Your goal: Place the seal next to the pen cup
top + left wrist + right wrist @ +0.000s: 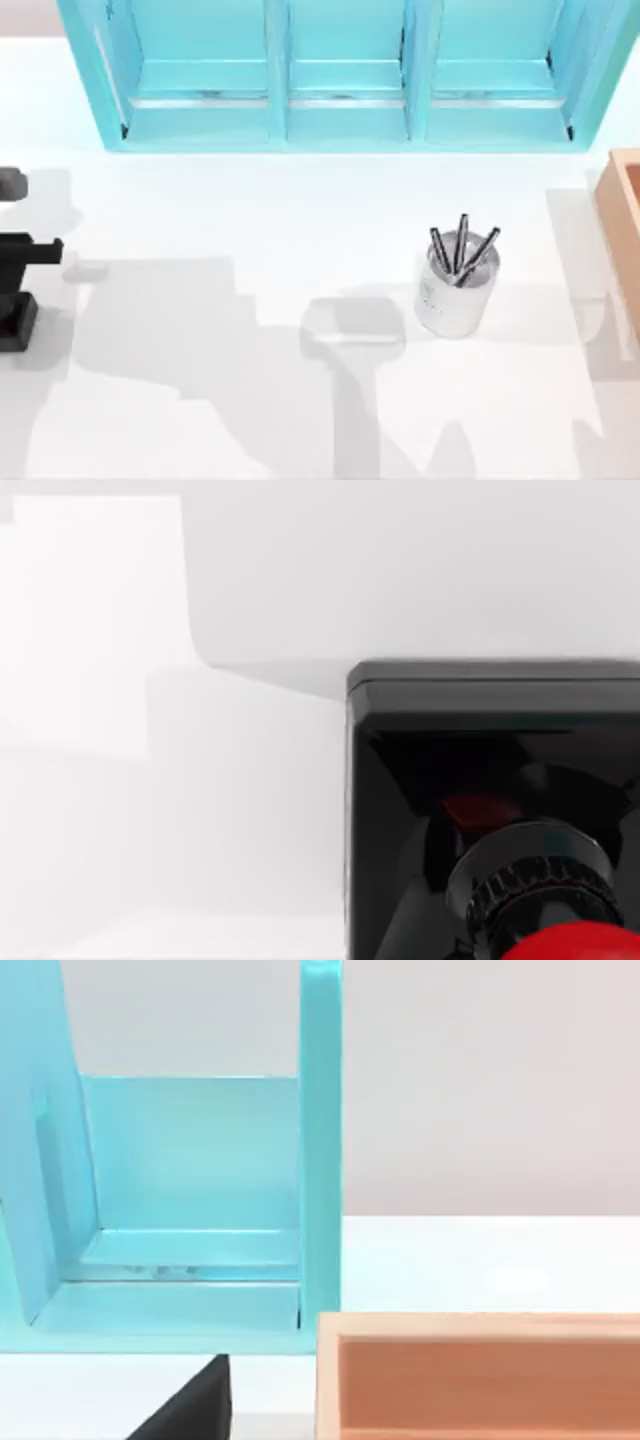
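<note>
White tabletop point(250, 220) — a silvery cylindrical pen cup point(456, 292) right of centre, turquoise shelving point(340, 75) behind, tan wooden box point(625, 215) at right edge; the black-based, red-knobbed seal point(490, 810) fills the left wrist view. Jaw states cannot be told.

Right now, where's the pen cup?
Top view: the cup stands right of the table's centre, in front of the teal shelf, left of the wooden box.

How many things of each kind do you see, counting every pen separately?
Pen cup: 1
Pens: 3
Seal: 1
Turquoise shelf: 1
Wooden box: 1
Total: 7
</note>
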{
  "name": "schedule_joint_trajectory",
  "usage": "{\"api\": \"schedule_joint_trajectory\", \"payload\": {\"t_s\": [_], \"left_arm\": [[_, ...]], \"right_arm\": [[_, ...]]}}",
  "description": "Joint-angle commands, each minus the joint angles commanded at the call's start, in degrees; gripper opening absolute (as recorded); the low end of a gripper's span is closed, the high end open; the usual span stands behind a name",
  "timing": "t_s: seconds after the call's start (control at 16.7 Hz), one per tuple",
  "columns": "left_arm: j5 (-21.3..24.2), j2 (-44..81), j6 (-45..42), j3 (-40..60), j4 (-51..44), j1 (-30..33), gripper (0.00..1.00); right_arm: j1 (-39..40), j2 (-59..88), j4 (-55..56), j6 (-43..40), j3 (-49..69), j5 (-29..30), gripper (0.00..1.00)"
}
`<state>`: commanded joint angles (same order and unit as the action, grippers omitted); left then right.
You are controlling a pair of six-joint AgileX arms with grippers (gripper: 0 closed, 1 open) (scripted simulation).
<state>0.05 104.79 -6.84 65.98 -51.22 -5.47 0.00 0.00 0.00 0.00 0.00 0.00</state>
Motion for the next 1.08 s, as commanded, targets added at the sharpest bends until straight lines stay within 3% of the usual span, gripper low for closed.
{"api": "schedule_joint_trajectory", "payload": {"t_s": [0.42,0.9,1.08], "left_arm": [[0.0,0.1,2.0,2.2,-2.2,1.9,0.0],[0.1,-0.7,19.8,24.6,-26.6,19.9,0.0],[0.0,-1.8,24.4,29.7,-31.6,24.5,0.0]], "right_arm": [[0.0,0.0,0.0,0.0,0.0,0.0,1.0],[0.0,0.0,0.0,0.0,0.0,0.0,1.0],[0.0,0.0,0.0,0.0,0.0,0.0,1.0]]}}
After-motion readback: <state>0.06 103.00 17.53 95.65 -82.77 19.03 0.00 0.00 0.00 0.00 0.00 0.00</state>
